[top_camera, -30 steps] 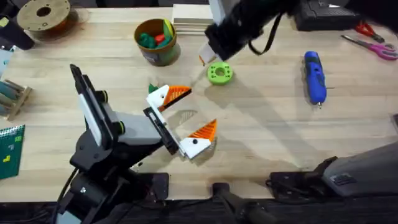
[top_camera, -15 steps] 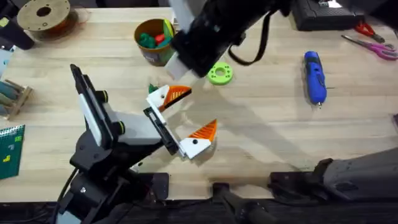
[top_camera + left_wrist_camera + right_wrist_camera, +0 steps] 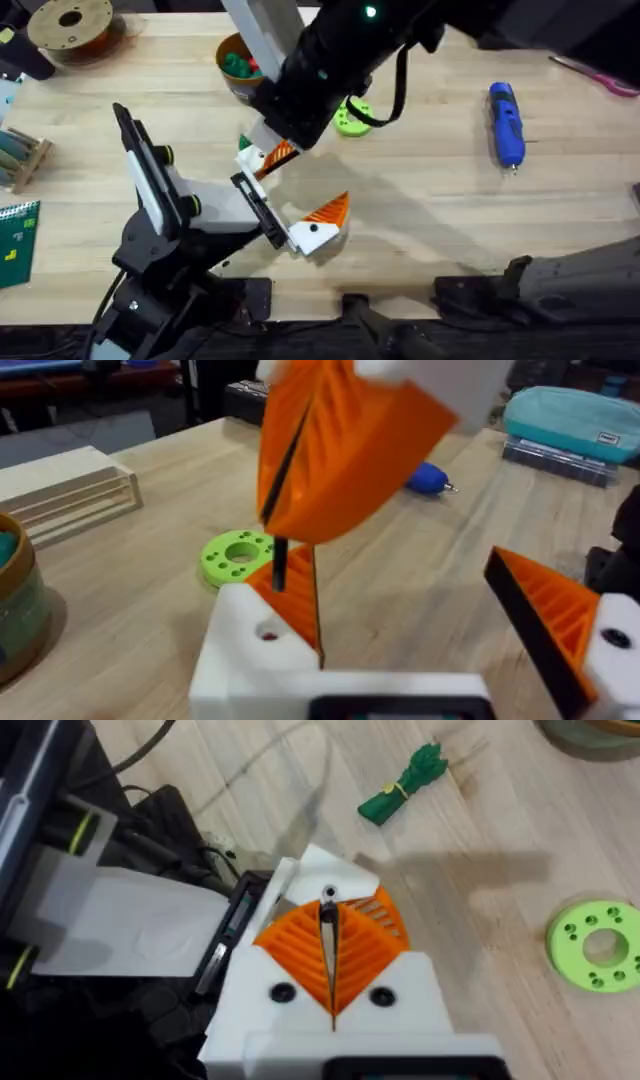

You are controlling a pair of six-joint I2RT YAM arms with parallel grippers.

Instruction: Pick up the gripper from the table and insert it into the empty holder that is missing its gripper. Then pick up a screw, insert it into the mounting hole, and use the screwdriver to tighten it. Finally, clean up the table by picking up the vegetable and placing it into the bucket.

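While my right pincer [image 3: 330,955] pinches shut on screw [image 3: 280,563], judge it tiny, stiff, light, slick: grip mid-shank, hold upright. Tip hangs just above mounting hole [image 3: 268,632] in holder [image 3: 240,660]. Vegetable [image 3: 405,782] at holder's 11 o'clock; screwdriver [image 3: 506,122] well off at 3 o'clock.

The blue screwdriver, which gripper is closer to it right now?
Right, narrowly. The right gripper sits left of the screwdriver, over the table's middle. The left gripper is lower and about as far left, spread open.
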